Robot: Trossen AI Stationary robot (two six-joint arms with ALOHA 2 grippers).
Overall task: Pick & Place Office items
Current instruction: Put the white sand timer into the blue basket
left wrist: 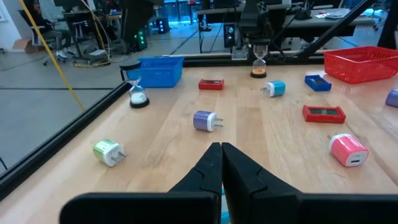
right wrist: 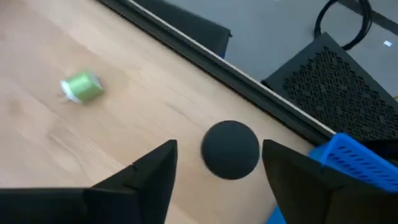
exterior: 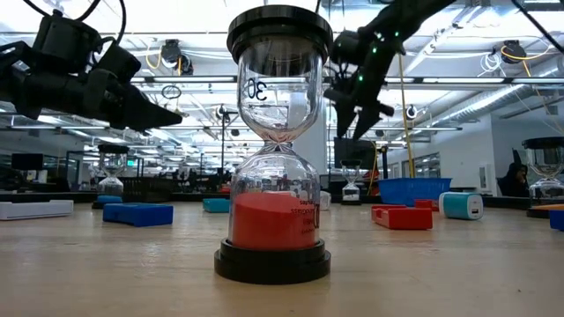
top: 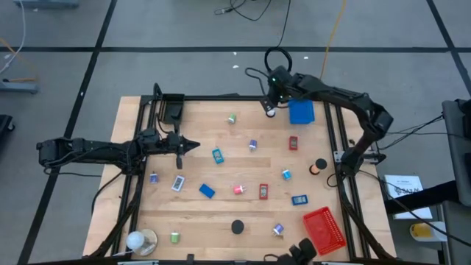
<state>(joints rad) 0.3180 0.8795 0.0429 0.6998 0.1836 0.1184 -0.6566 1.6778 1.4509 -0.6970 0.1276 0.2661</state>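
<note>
Small office items lie scattered on the wooden table: a green plug [left wrist: 109,151], a purple plug [left wrist: 205,120], a pink one [left wrist: 348,151], flat red [left wrist: 323,113] and blue [top: 206,191] pieces. My right gripper [right wrist: 219,146] hangs open at the far edge above a small hourglass [top: 270,112]. Its fingers stand either side of the hourglass's black top [right wrist: 230,150], apart from it. The hourglass stands upright on its base beside the blue tray [top: 301,112]. My left gripper [left wrist: 221,155] is shut and holds nothing, level above the table's left middle [top: 193,146].
A red tray [top: 324,228] sits at the near right corner. A red-sand hourglass [exterior: 275,150] stands near the front edge, another hourglass [top: 318,168] at the right, and a round white and tan object [top: 140,239] at the near left. A black frame rail [right wrist: 205,53] runs along the table's edges.
</note>
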